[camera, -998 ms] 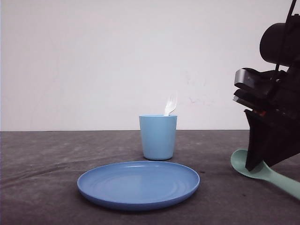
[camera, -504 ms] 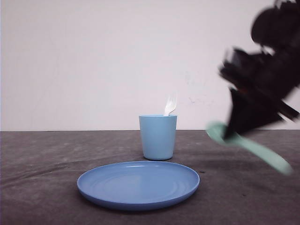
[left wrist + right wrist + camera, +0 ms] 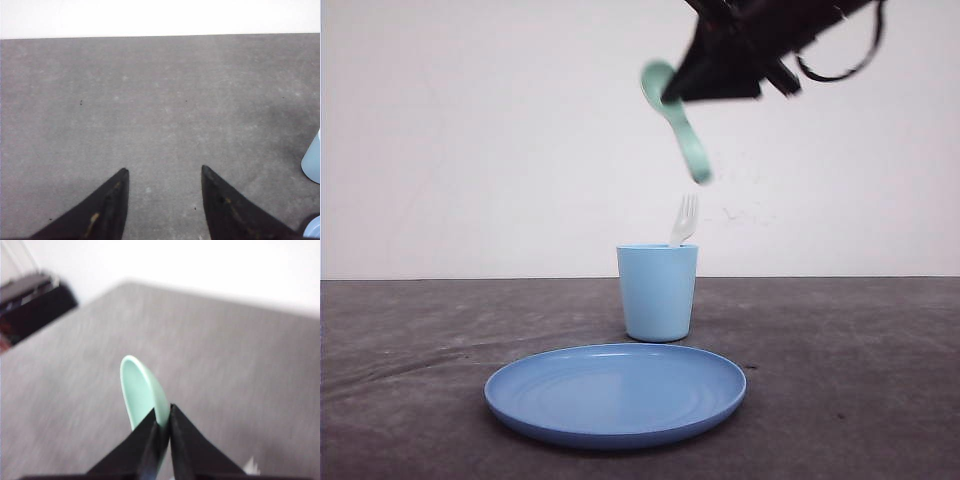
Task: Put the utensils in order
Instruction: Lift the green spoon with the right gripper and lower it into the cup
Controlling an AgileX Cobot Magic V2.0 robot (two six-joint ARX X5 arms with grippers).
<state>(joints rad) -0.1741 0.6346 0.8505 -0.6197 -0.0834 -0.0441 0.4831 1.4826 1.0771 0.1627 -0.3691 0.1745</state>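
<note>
My right gripper (image 3: 672,95) is high in the air above the light blue cup (image 3: 658,292), shut on the mint-green spoon (image 3: 682,125), whose handle hangs down toward the cup. In the right wrist view the spoon (image 3: 144,392) has its bowl sticking out past the pinched fingertips of the right gripper (image 3: 163,413). A white fork (image 3: 684,220) stands in the cup, tines up. My left gripper (image 3: 163,171) hovers open over bare grey table, and the cup (image 3: 312,159) is at the edge of that view.
A blue round plate (image 3: 616,392) lies on the grey table (image 3: 420,380) in front of the cup. A white wall stands behind. The left arm's dark body (image 3: 35,305) is blurred at one corner of the right wrist view.
The right gripper has lifted the spoon off the table at the right and swung it up and leftward to above the cup. The fork, cup and plate have not moved.
</note>
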